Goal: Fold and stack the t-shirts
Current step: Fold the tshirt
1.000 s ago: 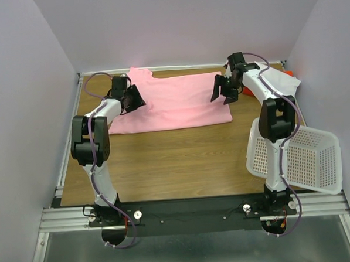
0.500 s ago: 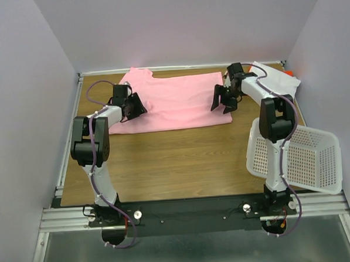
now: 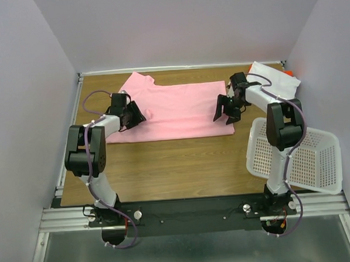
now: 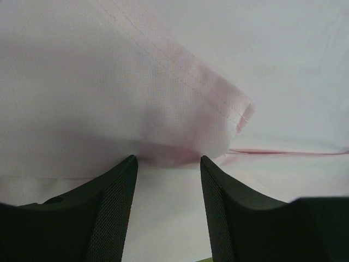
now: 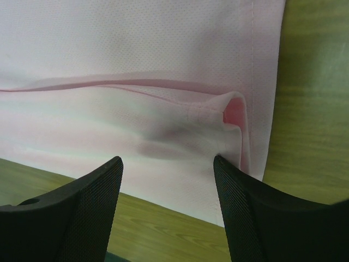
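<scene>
The light pink t-shirt (image 3: 177, 110) lies flat across the far half of the table, collar end to the left. My left gripper (image 3: 133, 114) stands open low over its left part; in the left wrist view the gripper (image 4: 167, 164) has pink cloth and a stitched sleeve hem (image 4: 218, 101) just ahead of its fingertips. My right gripper (image 3: 225, 112) is open over the shirt's right end; in the right wrist view the gripper (image 5: 167, 162) straddles a folded hem corner (image 5: 232, 112) near the cloth's edge. A white t-shirt (image 3: 275, 82) and an orange-red one (image 3: 288, 74) lie at the far right corner.
A white perforated basket (image 3: 300, 159) lies tipped at the right edge, beside the right arm. Bare wooden table (image 3: 176, 163) stretches between the pink shirt and the arm bases. Metal rails (image 3: 67, 148) frame the table, with walls close on three sides.
Both grippers have moved toward the near side and lower onto the pink shirt. The shirt's near edge now sits slightly closer to the arm bases. The jaws stay equally wide.
</scene>
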You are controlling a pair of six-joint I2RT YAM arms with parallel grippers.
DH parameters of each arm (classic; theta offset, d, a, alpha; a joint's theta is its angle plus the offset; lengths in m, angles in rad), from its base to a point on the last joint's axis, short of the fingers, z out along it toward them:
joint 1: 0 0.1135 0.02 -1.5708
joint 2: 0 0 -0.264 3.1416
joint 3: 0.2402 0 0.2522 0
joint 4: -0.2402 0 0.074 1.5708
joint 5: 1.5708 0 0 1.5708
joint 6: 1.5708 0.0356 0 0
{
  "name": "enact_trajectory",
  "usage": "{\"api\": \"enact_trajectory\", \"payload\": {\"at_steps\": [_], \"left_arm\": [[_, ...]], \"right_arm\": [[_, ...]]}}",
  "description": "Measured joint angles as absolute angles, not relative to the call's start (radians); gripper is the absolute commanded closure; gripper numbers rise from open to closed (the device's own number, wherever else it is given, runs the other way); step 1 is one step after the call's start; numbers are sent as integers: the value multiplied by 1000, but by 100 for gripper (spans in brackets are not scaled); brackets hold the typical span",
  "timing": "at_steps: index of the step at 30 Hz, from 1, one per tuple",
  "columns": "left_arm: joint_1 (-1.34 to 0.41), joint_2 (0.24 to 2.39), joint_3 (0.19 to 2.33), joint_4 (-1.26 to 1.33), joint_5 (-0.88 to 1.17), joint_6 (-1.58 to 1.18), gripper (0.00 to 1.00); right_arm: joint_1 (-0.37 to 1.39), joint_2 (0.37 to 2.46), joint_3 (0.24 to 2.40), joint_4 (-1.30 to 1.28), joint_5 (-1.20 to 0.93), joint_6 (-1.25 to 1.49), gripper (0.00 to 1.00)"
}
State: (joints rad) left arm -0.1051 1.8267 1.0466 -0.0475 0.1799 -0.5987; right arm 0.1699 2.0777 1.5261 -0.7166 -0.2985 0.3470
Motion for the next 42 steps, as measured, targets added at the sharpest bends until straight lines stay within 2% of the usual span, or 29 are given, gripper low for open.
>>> {"api": "enact_trajectory", "payload": {"at_steps": [11,19,23,30,37,42], "left_arm": [[-107,1650,846,-60,189,-675,42],[-120,1570,872,-167,185,-687,42],[-120,1570,957,-187,179,-686,42],[-126,1673,1117,-165,168,-659,43],[-131,1805,1127,-142,168,-635,44],[-131,1834,1117,-129,168,-617,44]], "right_arm": [[172,1940,1320,-726,-306,393,25],[177,1905,1301,-761,-318,406,25],[176,1893,1345,-788,-343,431,24],[176,1954,1564,-789,-375,429,24],[177,2111,1622,-785,-384,402,24],[176,2143,1621,-787,-375,384,24]]}}
